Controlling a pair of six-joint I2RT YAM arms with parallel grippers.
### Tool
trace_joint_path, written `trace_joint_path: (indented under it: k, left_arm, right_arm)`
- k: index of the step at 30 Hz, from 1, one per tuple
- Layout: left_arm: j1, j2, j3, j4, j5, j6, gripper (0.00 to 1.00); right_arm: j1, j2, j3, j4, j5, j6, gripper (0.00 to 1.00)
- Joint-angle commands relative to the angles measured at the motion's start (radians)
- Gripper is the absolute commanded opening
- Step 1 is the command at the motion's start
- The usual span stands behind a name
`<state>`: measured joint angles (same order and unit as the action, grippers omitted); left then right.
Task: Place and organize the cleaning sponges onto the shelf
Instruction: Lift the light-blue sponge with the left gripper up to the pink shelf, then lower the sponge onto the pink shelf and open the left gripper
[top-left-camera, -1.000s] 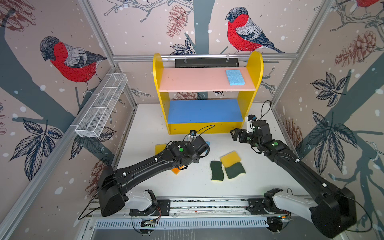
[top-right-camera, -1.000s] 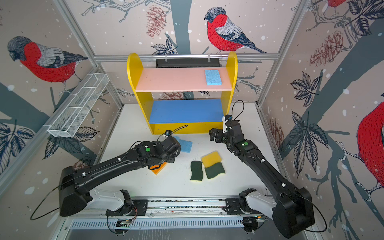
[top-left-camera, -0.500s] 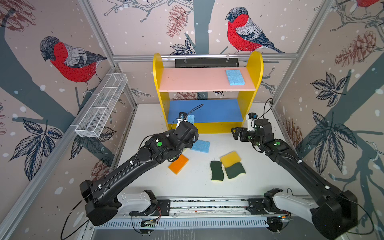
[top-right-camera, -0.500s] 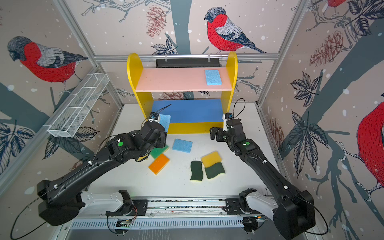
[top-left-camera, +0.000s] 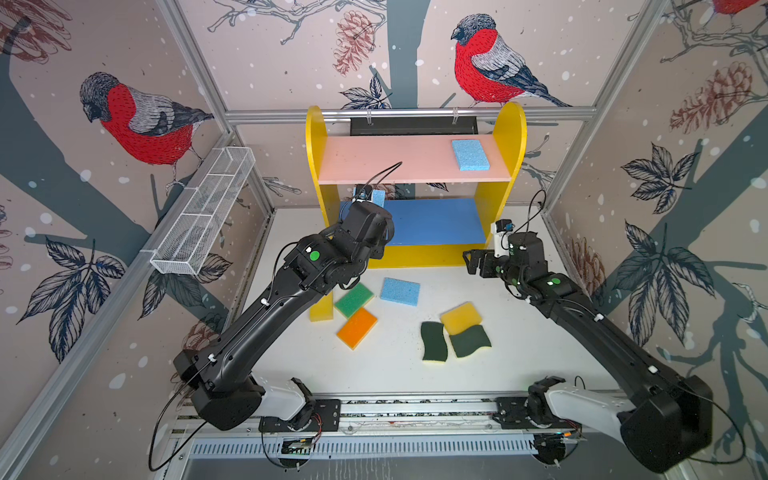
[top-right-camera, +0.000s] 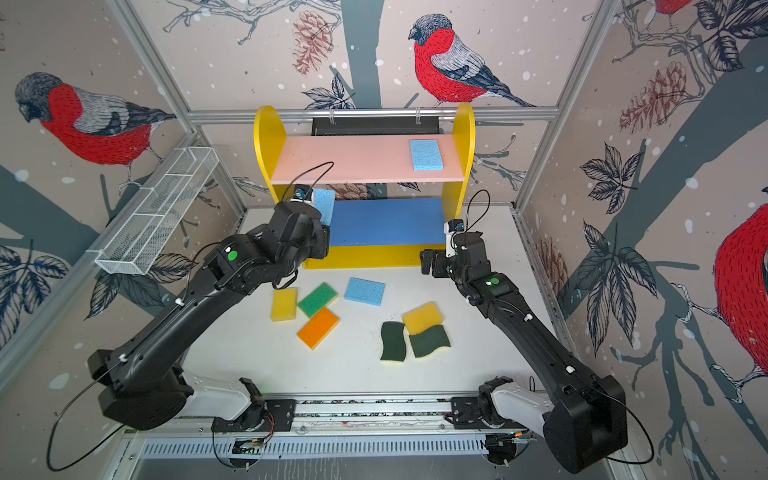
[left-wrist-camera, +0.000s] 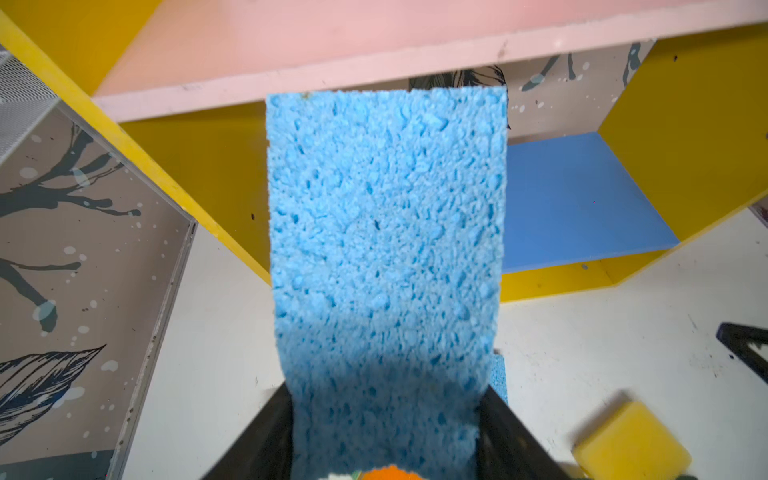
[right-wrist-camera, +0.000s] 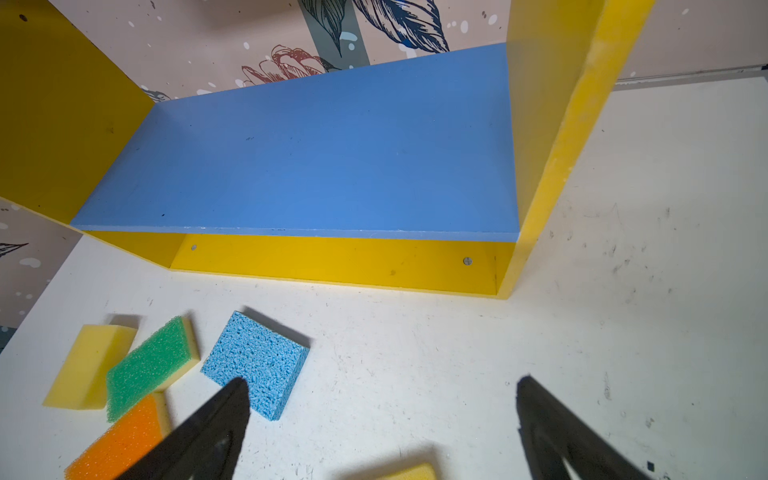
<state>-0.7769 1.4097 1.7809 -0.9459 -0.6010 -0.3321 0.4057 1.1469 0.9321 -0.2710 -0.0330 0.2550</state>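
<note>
My left gripper (top-left-camera: 369, 208) is shut on a light-blue sponge (left-wrist-camera: 386, 216), held up at the left end of the shelf (top-left-camera: 395, 164), between its pink and blue boards. Another light-blue sponge (top-left-camera: 469, 154) lies at the right of the pink board. On the table lie a third light-blue sponge (top-left-camera: 400, 291), a green-topped one (top-left-camera: 354, 299), an orange-topped one (top-left-camera: 356, 328), two yellow blocks (top-left-camera: 322, 309) (top-left-camera: 460, 318) and two dark-green scourers (top-left-camera: 434, 341) (top-left-camera: 470, 340). My right gripper (top-left-camera: 473, 262) hangs open and holds nothing, by the shelf's front right corner.
A long white wire-mesh basket (top-left-camera: 203, 216) hangs on the left wall. Patterned walls close in both sides and the back. The arms' base rail (top-left-camera: 415, 409) runs along the table's front edge.
The left arm has lifted the light-blue sponge off the table and carried it back and up to the shelf's left end. The right gripper has barely moved.
</note>
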Motion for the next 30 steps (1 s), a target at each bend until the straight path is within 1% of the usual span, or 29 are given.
trace_joint_path:
  k: [1,11,18,23,30]
  left_arm:
    - [0.026,0.032,0.063,0.018,0.012,0.072,0.63]
    - [0.113,0.149,0.272,0.071,0.061,0.172,0.64]
    - [0.171,0.253,0.420,0.072,0.103,0.228,0.64]
    - [0.212,0.310,0.474,0.083,0.119,0.242,0.64]
    - [0.270,0.343,0.496,0.141,0.162,0.248,0.64]
  right_arm:
    - [0.001,0.000,0.012,0.004,0.005,-0.023,1.00]
    - [-0.001,-0.009,0.008,0.014,-0.014,-0.020,1.00]
    - [-0.002,0.010,0.032,0.000,-0.034,-0.024,0.99]
    - [-0.002,0.011,0.036,0.004,-0.035,-0.036,0.99]
    - [0.000,0.023,0.040,0.006,-0.053,-0.041,0.99]
